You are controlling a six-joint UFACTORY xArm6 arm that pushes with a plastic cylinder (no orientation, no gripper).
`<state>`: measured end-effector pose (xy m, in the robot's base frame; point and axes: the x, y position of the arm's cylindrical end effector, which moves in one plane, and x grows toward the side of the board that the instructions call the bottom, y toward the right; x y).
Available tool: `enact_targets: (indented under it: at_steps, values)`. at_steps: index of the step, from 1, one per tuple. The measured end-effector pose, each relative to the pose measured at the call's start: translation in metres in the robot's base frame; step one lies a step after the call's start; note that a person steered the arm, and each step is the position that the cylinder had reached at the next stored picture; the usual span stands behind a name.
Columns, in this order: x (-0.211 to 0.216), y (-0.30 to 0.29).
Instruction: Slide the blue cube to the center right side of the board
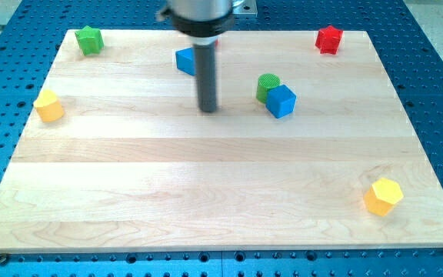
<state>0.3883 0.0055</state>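
The blue cube [281, 101] lies on the wooden board [206, 177], right of centre in the upper half. A green cylinder [267, 85] touches it at its upper left. My tip [208, 109] rests on the board to the left of the blue cube, about a hand's width apart from it. A second blue block [185, 61] sits just up and left of the rod, partly hidden behind it; its shape is unclear.
A green star-like block [90, 40] sits at the top left corner, a red block [329, 38] at the top right. A yellow block [49, 106] lies at the left edge, a yellow hexagonal block [382, 196] at the lower right.
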Motion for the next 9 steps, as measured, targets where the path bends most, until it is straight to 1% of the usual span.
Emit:
enact_targets:
  at_steps: [1, 2, 3, 4, 5, 6, 7, 8, 9]
  values:
    - [0.004, 0.063]
    - [0.006, 0.1]
    - [0.006, 0.162]
    - [0.006, 0.139]
    - [-0.011, 0.168]
    - [-0.046, 0.209]
    - [-0.082, 0.153]
    - [-0.106, 0.106]
    - [-0.114, 0.072]
